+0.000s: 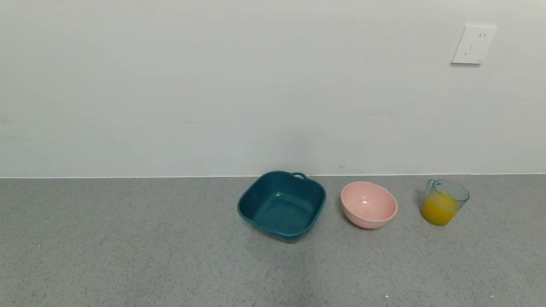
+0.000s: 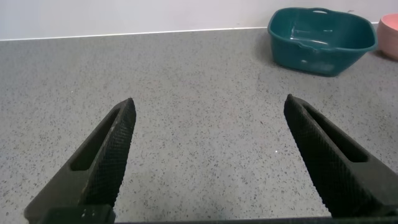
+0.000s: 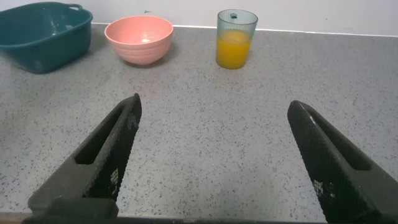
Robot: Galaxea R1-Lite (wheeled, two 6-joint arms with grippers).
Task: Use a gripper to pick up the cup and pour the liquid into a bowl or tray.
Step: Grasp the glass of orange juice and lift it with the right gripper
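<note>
Your task is not yet begun: the translucent blue-grey plastic cup (image 1: 445,201) of orange liquid (image 1: 438,212) stands upright on the grey speckled bench (image 1: 128,247), beside the empty pale pink round bowl (image 1: 369,204). Your right end effector (image 3: 211,162) is spread wide, well short of the cup; your left end effector (image 2: 208,162) is equally wide and idle.

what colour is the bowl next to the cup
The bowl is pale pink, clearest in the head view.

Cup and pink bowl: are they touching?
Apart. The head view shows a strip of bare grey counter between the cup and the bowl; the right wrist view shows the same gap.
</note>
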